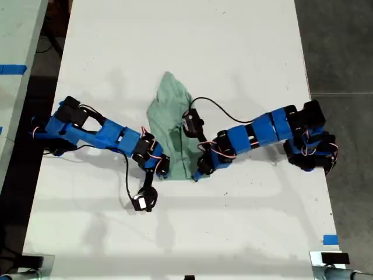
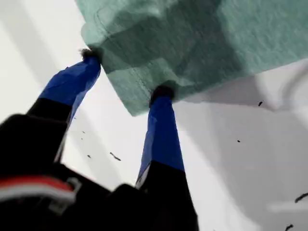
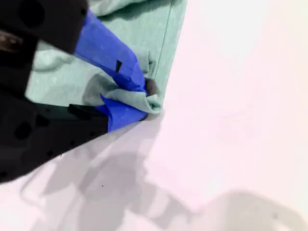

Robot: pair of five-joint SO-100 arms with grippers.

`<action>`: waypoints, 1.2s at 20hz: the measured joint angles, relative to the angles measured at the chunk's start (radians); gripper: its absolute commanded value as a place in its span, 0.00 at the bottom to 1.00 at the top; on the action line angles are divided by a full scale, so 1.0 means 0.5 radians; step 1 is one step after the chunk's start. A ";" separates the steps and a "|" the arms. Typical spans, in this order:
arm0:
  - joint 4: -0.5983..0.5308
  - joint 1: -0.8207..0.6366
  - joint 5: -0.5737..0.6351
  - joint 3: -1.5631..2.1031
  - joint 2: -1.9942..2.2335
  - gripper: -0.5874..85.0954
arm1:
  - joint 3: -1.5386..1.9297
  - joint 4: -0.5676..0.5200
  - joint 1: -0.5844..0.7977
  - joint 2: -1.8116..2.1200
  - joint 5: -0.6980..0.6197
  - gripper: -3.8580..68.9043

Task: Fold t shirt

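Observation:
The pale green t shirt [image 1: 169, 116] lies bunched lengthwise in the middle of the white table [image 1: 233, 46]. Two blue arms meet at its near edge: one from the exterior view's left [image 1: 161, 165], one from the exterior view's right [image 1: 201, 169]. I cannot tell from the wrist views which arm is which. My first gripper [image 2: 125, 73] is open, with both fingertips against a hemmed corner of the t shirt [image 2: 192, 43]. My second gripper [image 3: 147, 98] is shut on a bunched corner of the t shirt [image 3: 144, 38], down at the tabletop.
A black cable [image 1: 221, 108] arcs over the table beside the shirt. A blue tape mark [image 1: 330, 239] sits near the table's edge at the exterior view's right. Dark floor [image 1: 338, 46] lies beyond that edge. Another pale surface [image 1: 14, 41] stands at the exterior view's left.

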 measured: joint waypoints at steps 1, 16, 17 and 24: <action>0.000 0.000 0.000 0.000 0.000 0.00 | -0.067 0.067 0.000 0.000 0.000 0.37; 0.319 0.025 0.160 -0.325 -0.018 0.00 | -0.807 0.396 -0.126 -0.423 0.061 0.05; 0.430 0.046 0.166 -0.414 -0.009 0.00 | -0.816 0.405 -0.141 -0.377 0.061 0.05; 0.813 -0.316 0.436 -0.092 0.850 0.00 | -0.767 0.380 0.273 0.190 -0.396 0.05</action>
